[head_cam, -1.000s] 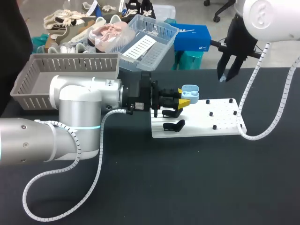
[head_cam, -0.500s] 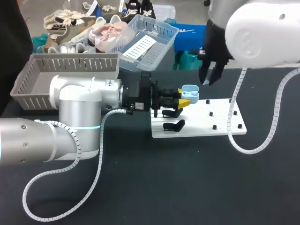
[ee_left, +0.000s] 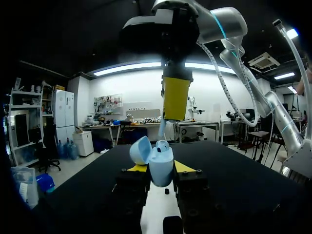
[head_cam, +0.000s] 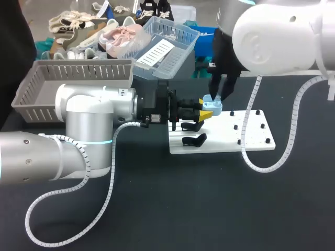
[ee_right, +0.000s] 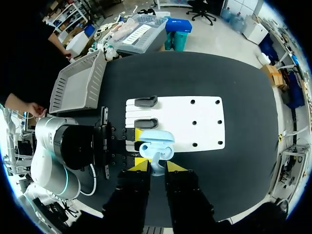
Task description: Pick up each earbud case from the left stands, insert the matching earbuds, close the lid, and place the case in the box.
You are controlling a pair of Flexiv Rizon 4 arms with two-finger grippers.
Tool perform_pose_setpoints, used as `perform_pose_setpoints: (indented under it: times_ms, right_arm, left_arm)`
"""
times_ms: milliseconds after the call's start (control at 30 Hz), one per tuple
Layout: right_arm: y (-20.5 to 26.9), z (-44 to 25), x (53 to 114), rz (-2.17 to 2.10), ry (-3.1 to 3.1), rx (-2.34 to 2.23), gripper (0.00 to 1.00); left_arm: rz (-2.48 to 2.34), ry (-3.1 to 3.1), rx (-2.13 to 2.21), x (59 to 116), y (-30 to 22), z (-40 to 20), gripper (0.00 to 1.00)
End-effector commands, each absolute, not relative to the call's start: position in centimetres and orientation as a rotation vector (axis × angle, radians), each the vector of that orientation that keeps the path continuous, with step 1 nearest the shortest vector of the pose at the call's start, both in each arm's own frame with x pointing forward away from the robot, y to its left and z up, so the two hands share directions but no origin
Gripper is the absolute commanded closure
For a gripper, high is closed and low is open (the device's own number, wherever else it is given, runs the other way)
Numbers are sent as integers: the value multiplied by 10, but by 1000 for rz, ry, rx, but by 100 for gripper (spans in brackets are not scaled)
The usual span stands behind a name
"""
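L fingers (ee_left: 138, 168) clamp the open earbud case (ee_left: 161, 165) from both sides, lid up, steadying it just above the white board's (head_cam: 251, 140) stand end. R fingers (ee_right: 138, 166), narrow, pinch what looks like an earbud (ee_left: 162, 128) right over the case, prob. to seat it.

Can see the lower half of the case (ee_left: 158, 163), held between the fingers of the left gripper (ee_left: 161, 167). Too small to name surely: pale-blue bit pinched in the right gripper (ee_right: 157, 166), perhaps an earbud (ee_right: 156, 162). From above, can see those yellow tips. Grey basket (head_cam: 73, 70) partly behind left arm (head_cam: 89, 125).
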State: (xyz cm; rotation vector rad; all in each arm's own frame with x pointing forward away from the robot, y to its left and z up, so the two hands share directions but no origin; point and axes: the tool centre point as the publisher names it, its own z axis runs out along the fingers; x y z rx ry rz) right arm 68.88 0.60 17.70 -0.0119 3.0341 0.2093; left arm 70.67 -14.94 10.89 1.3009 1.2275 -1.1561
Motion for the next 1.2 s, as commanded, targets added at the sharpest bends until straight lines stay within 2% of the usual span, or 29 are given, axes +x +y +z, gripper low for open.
perform_pose_setpoints:
  times_ms: [33,567,767,1200]
  right_arm:
    - [6,179,695,217,3075,-20,100]
    - [8,180,693,291,3086,-36,100]
    - [9,179,693,376,3153,-293,100]
    - [17,181,701,201,3149,-531,100]
  left_arm:
    - [-1156,1226,1300,707,-150,108,100]
    - [-1156,1226,1300,707,-150,108,100]
    - [-1156,1226,1300,707,-150,108,100]
    - [-1156,1226,1300,707,-150,108,100]
